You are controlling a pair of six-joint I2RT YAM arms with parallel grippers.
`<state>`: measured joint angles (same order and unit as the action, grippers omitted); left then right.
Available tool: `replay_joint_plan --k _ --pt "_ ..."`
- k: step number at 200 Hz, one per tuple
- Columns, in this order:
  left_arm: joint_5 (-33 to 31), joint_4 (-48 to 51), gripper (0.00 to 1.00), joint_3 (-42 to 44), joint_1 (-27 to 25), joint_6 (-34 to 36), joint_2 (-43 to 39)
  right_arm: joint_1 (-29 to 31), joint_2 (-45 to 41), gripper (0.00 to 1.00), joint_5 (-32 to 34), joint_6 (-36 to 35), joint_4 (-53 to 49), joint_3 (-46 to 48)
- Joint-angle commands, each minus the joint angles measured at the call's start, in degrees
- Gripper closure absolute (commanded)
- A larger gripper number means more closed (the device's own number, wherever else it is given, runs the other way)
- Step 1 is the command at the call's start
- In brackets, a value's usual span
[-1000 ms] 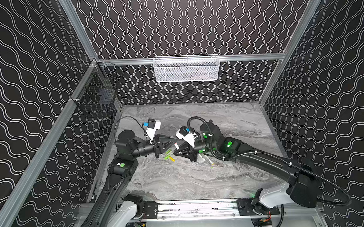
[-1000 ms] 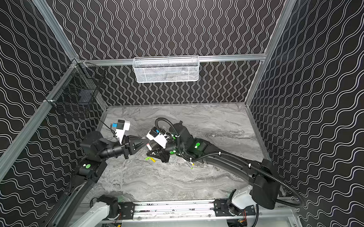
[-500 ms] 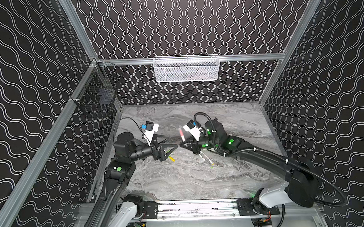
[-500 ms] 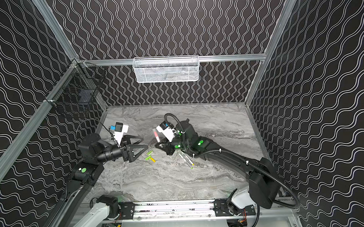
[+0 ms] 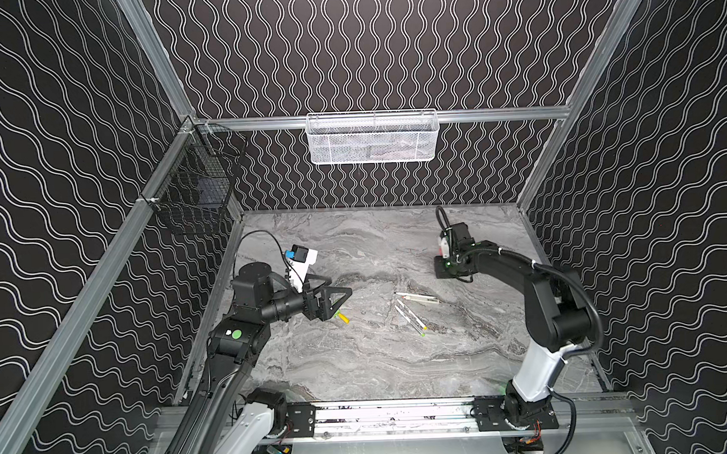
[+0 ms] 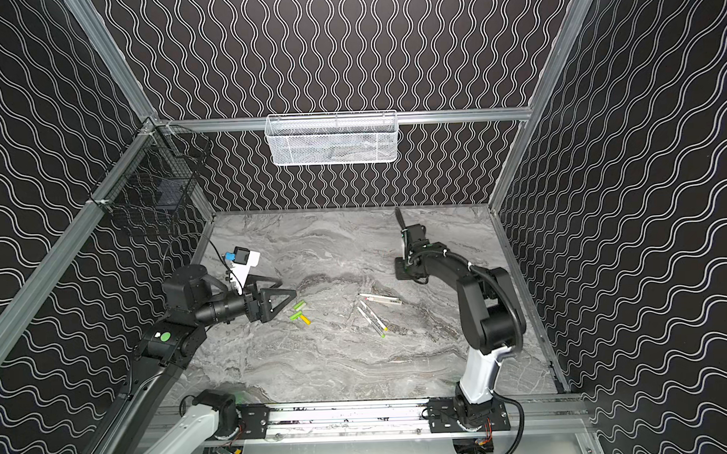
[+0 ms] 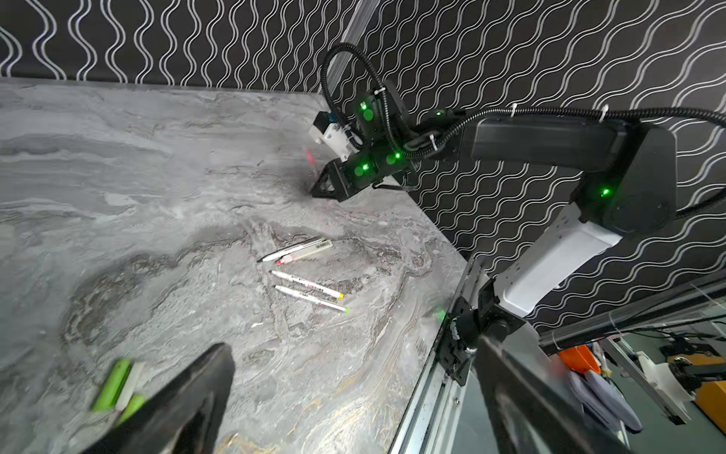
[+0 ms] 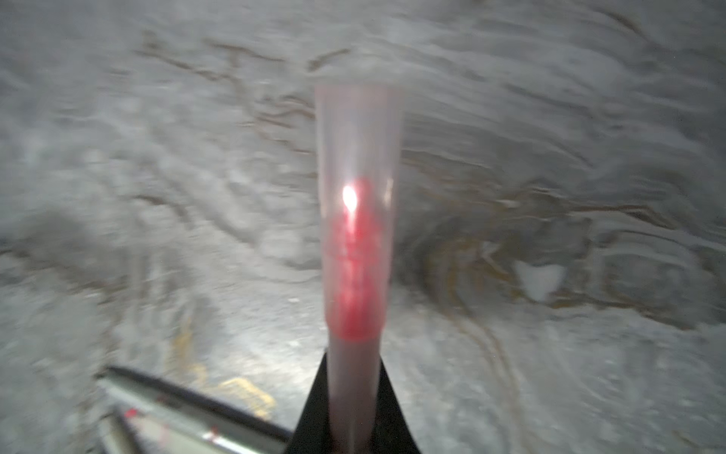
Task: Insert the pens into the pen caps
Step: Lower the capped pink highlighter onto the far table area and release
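- Closest in: green caps [image 6: 300, 306] and yellow cap [image 6: 305, 320], flat in a tight bunch, long axes slanting across the table [image 6: 337, 362].
- Right next door: left gripper [image 6: 288, 286], spread wide and empty, with the caps just off its tips on the mid-table side. Easily the nearer arm for a cap grab, probably just a short reach.
- Mid-table: loose pens [image 6: 373, 315], uncapped, well apart from both claws.
- Way back: right gripper [image 8: 353, 401] clamped on the pink pen [image 8: 353, 373], pale cap [image 8: 357, 157] already on.
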<state>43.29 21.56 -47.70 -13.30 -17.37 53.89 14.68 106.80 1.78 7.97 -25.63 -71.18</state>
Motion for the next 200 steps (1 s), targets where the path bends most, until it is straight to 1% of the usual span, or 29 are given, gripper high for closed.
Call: replay_joint_plan --k 1,4,11,41,45,53,66,78,87,125,143,175,200 --pt "-5.4 4.48 0.01 -0.39 -0.06 3.3 -0.02 -2.92 1.56 1.0 7.77 -2.48 -4.49 -1.56" --pt "-5.79 4.72 0.01 -0.44 -0.06 3.46 -0.17 -3.41 3.18 1.0 7.88 -2.85 -4.6 -1.72" --pt "-6.6 5.13 0.01 -0.5 -0.1 3.7 -0.18 -4.29 3.9 1.0 8.0 -3.35 -4.94 -2.05" --pt "-9.13 6.06 0.01 -1.02 -0.11 4.5 0.08 -6.44 7.19 0.92 7.09 -6.2 -7.02 -4.26" --pt "-9.46 6.1 0.01 -1.21 -0.08 4.66 0.11 -6.53 7.35 0.9 7.08 -6.38 -7.14 -4.4" --pt "-9.57 5.98 0.02 -1.3 -0.14 4.79 0.27 -6.5 7.68 0.82 6.65 -6.84 -7.08 -4.34" --pt "-9.46 5.61 0.01 -1.25 -0.1 4.55 0.43 -6.65 7.77 0.73 6.37 -7.0 -6.76 -4.07" --pt "-9.1 5.47 0.01 -1.26 -0.15 4.44 0.52 -6.61 7.86 0.67 6.06 -7.04 -6.82 -4.06" --pt "-9.04 5.49 0.01 -1.18 -0.15 4.4 0.52 -6.61 7.9 0.63 5.97 -7.13 -6.96 -4.13" --pt "-9.45 5.77 0.01 -0.82 -0.12 4.19 0.16 -6.67 7.04 0.54 5.3 -7.33 -7.33 -4.57" --pt "-10.29 6.37 0.01 -0.9 -0.14 4.31 0.16 -6.66 5.8 0.47 4.18 -7.68 -6.83 -4.76" --pt "-11.23 7.14 0.01 -0.81 -0.21 4.32 -0.18 -6.64 4.2 0.44 2.6 -8.12 -6.58 -4.82" --pt "-12.99 7.92 0.02 -0.66 -0.2 4.08 -0.63 -6.46 2.3 0.42 -1.53 -8.76 -5.27 -3.61"
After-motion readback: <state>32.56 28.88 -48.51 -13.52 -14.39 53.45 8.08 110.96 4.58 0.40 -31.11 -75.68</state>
